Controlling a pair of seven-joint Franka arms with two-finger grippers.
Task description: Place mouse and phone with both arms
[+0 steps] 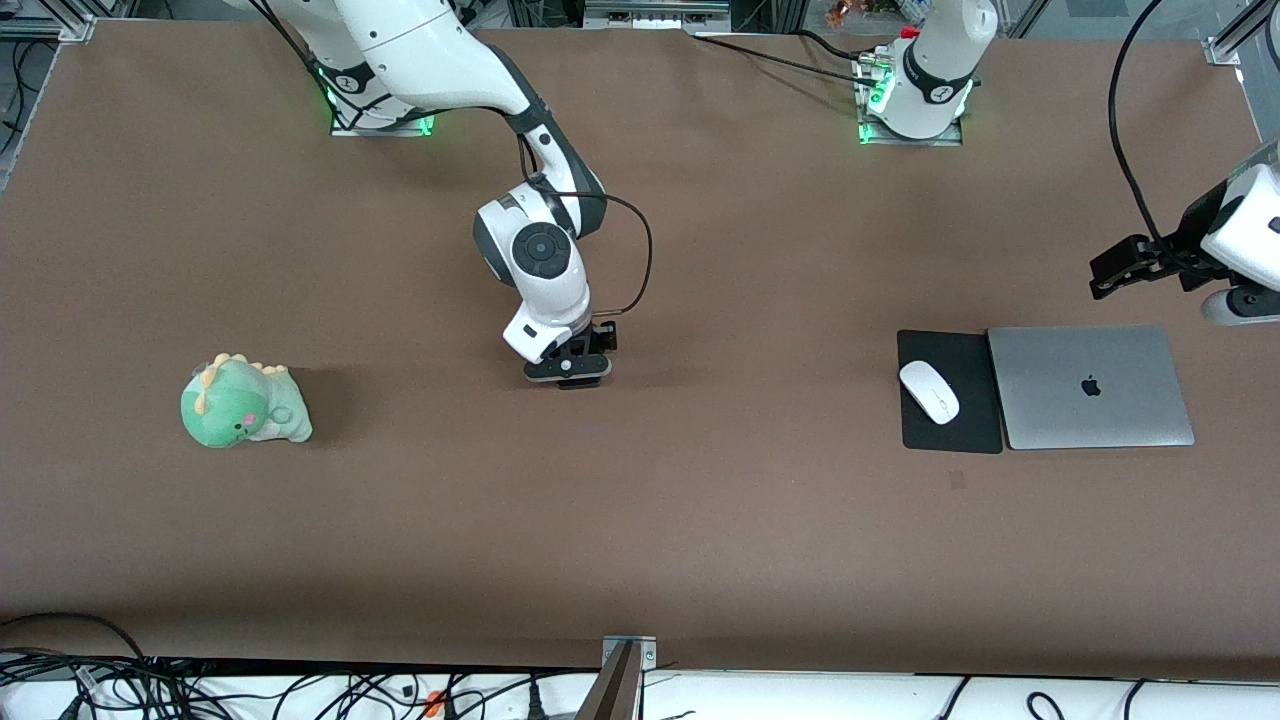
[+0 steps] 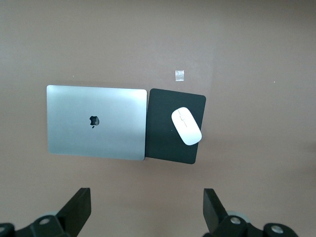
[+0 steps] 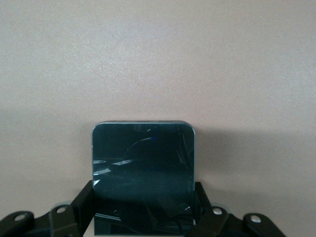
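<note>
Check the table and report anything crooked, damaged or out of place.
Only the mouse stands out: it lies askew on the mouse pad, partly over the pad's edge. The laptop sits square beside the pad. No damage shows.

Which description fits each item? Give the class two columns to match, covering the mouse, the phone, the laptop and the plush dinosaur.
Items:
1. mouse
2. phone
3. laptop
4. plush dinosaur

Descriptions:
A. closed, silver, beside the mouse pad
B. green, toward the right arm's end of the table
C. white, on the mouse pad
D. black, between the right tool fingers

Pairs: 1-C, 2-D, 3-A, 4-B
</note>
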